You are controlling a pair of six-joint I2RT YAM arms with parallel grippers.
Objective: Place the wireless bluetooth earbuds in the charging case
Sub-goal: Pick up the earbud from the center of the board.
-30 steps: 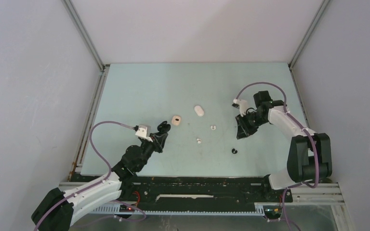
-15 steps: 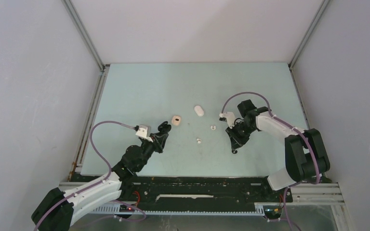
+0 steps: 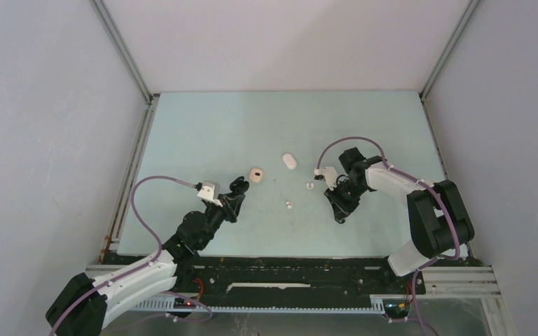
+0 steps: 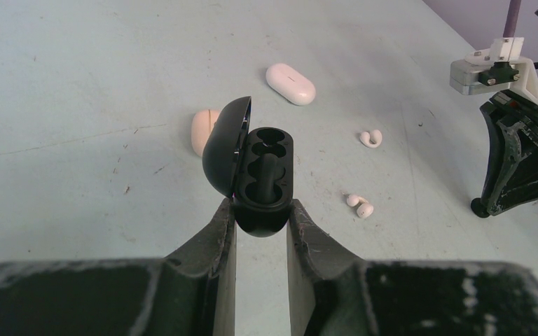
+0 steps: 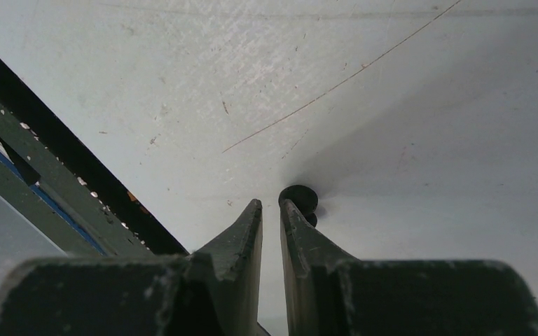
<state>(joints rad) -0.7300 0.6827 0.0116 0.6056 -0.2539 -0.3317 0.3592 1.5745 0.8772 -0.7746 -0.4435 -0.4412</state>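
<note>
Left hand (image 4: 260, 204) clenched on open black charging case (image 4: 266, 175), lid up. Right hand (image 5: 270, 204) nearly closed, narrow gap empty; black earbud (image 5: 300, 197) on bench (image 5: 406, 91), just at fingertip.

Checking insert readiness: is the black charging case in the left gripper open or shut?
Open. The black pebble-shaped charging case, pinched in the left gripper, has its lid hinged aside; both inner wells are exposed.

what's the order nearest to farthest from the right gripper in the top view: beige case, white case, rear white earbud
1. rear white earbud, just back-left of the right gripper
2. white case, farther back and left
3. beige case, farthest left
</note>
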